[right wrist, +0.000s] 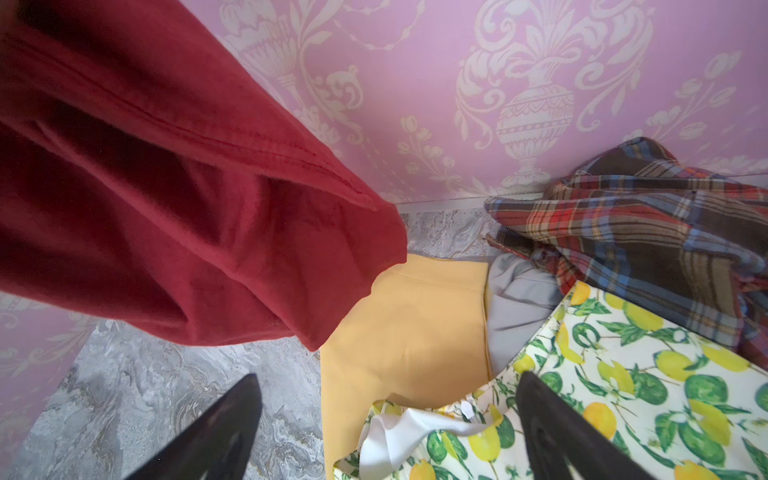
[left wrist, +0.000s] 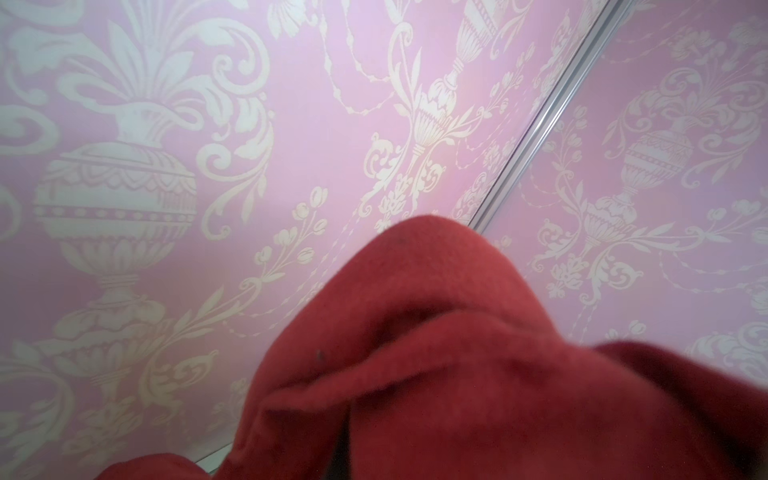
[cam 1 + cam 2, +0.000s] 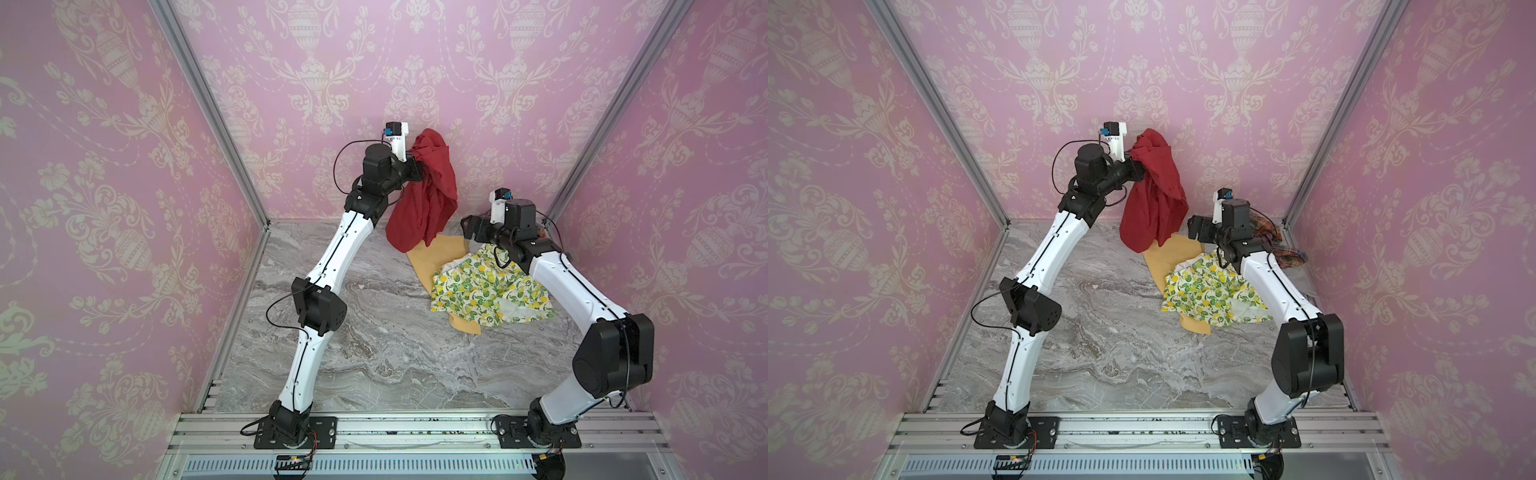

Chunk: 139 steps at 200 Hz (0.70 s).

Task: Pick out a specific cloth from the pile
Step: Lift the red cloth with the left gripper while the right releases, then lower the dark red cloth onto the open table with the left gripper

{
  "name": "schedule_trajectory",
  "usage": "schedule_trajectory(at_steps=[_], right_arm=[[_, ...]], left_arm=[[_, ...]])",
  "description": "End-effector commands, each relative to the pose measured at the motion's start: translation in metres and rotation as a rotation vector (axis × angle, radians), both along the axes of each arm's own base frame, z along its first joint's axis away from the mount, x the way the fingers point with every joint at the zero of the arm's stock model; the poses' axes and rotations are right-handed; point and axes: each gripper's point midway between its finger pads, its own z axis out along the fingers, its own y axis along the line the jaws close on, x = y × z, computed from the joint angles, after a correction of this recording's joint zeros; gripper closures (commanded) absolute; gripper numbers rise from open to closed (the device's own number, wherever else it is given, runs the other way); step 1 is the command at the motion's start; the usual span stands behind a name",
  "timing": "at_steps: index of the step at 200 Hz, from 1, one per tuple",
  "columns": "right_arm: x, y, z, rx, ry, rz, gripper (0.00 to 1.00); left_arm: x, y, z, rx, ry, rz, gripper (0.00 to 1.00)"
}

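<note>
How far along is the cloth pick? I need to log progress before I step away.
Done: the red cloth hangs off the pile, lifted clear. In hand: the left gripper is shut on its top; the right gripper is open over the lemon-print cloth, holding nothing. Left: setting the cloth down apart.

My cloth [image 3: 424, 195] is plain deep red. Below it I see a mustard-yellow cloth [image 1: 399, 332], a grey one [image 1: 515, 307], red-brown plaid [image 1: 648, 224], lemon-print white [image 1: 648, 390], grey marble table [image 3: 374, 353], pink damask walls [image 3: 104, 187].
</note>
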Motion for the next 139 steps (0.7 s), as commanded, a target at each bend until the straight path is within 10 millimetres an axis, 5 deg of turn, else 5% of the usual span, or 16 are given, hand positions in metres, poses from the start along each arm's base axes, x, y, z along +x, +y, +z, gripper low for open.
schedule_trajectory(at_steps=[1, 57, 79, 139], right_arm=[[-0.006, 0.019, 0.011, -0.042, -0.058, 0.053, 0.04], [-0.023, 0.079, -0.004, -0.117, -0.054, 0.225, 0.03], [-0.032, 0.106, -0.009, -0.152, -0.073, 0.301, 0.03], [-0.05, 0.176, -0.011, -0.168, -0.107, 0.454, 0.03]], left_arm=[[-0.034, 0.042, 0.056, 0.046, -0.073, 0.03, 1.0], [-0.059, 0.109, 0.041, 0.196, 0.012, 0.159, 1.0], [-0.071, 0.138, 0.018, 0.249, 0.093, 0.17, 1.0], [-0.135, 0.264, -0.039, 0.292, 0.313, 0.362, 1.0]])
